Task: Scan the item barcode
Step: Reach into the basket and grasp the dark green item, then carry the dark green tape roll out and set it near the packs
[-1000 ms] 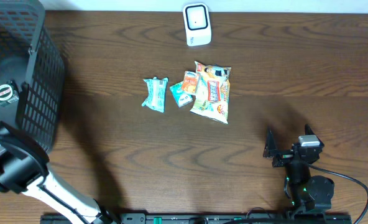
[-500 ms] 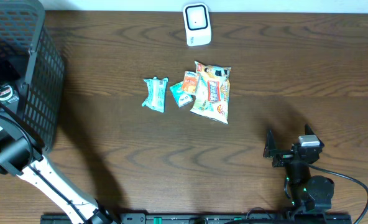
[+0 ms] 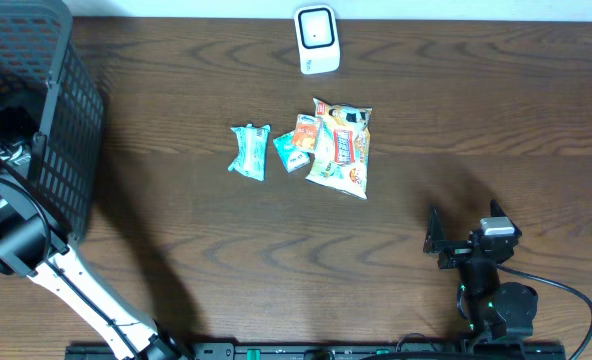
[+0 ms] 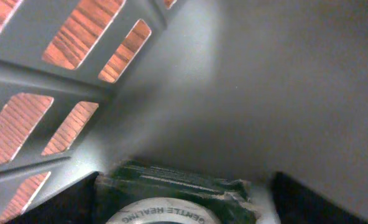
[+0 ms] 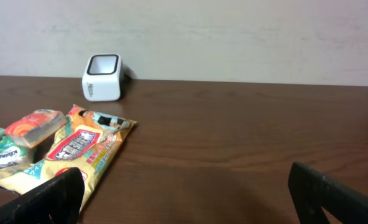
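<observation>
Dark-green packet (image 4: pixel 171 182), seemingly white-labelled, flanked by left hand (image 4: pixel 184 204), grip unclear; right hand (image 5: pixel 187 196) gapes.

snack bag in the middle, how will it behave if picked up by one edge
Probably floppy: the snack bag lies flat and crinkled, so it would likely sag from a pinched edge. Its glossy film may slip. A push might shove the orange packet lying against it.

The wooden table (image 3: pixel 476 120) is dark brown, wavy-grained; the plastic snack bag (image 3: pixel 341 148) is yellow-orange; the boxy scanner (image 3: pixel 317 40) is white.
</observation>
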### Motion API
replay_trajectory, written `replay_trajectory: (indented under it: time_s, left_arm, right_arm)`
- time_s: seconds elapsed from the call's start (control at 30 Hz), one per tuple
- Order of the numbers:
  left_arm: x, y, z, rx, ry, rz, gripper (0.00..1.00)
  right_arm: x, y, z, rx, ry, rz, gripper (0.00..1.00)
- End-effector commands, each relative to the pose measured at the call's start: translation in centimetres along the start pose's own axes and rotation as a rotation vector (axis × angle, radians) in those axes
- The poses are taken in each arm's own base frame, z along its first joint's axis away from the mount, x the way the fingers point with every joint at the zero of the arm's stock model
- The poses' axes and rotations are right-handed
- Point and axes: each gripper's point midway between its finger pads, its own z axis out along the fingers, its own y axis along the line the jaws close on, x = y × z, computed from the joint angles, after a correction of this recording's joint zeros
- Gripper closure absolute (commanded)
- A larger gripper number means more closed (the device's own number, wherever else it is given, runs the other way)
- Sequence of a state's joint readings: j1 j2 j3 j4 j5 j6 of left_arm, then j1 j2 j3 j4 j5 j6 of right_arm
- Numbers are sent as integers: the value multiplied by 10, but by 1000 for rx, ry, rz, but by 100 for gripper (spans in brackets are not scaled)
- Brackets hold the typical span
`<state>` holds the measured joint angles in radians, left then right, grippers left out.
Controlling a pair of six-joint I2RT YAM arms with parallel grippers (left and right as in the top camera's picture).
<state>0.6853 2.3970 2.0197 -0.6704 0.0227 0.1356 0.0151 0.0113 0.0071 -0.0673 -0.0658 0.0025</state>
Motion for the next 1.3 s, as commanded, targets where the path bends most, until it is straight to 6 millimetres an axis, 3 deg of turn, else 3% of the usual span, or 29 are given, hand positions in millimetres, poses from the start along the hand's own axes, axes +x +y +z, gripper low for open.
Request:
replay_trajectory:
  time_s: [0.0,0.03,0.1,0.3,0.43,0.63,0.83,0.87,0.93,1.07,1.13,1.17,1.27]
  left_arm:
    - [19,-2,14,1,59,9,29]
    - [20,-2,14,1,64,9,40]
    - [22,-2,13,2,72,10,52]
    - [16,-2,-2,-3,58,-111,53]
    - [-5,0,-37,5,-16,-211,55]
    - [-45,-32,-126,231,-177,-208,56]
    - [-67,-30,-211,256,-332,-243,56]
    - [-69,-29,-218,259,-348,-254,56]
    - [-81,-35,-256,331,-430,-308,56]
    - [-97,-71,-332,623,-537,-351,56]
    - [-93,-92,-361,752,-532,-348,56]
    - [-85,-112,-380,833,-514,-309,56]
    - [-62,-150,-391,907,-424,-256,56]
  right_arm:
    - [1,-2,0,11,1,-11,1]
    - [1,-3,0,11,1,-10,1]
    - [1,-2,0,11,1,-11,1]
    - [1,-3,0,11,1,-10,1]
    - [1,-2,0,11,1,-10,1]
    - [1,-2,0,11,1,-11,1]
    - [1,-2,0,11,1,-11,1]
    - [1,-2,0,11,1,-11,1]
    - [1,-3,0,11,1,-10,1]
    - [1,-2,0,11,1,-10,1]
    - [1,-2,0,11,1,-11,1]
    - [1,-2,0,11,1,-11,1]
    - [1,-2,0,11,1,-10,1]
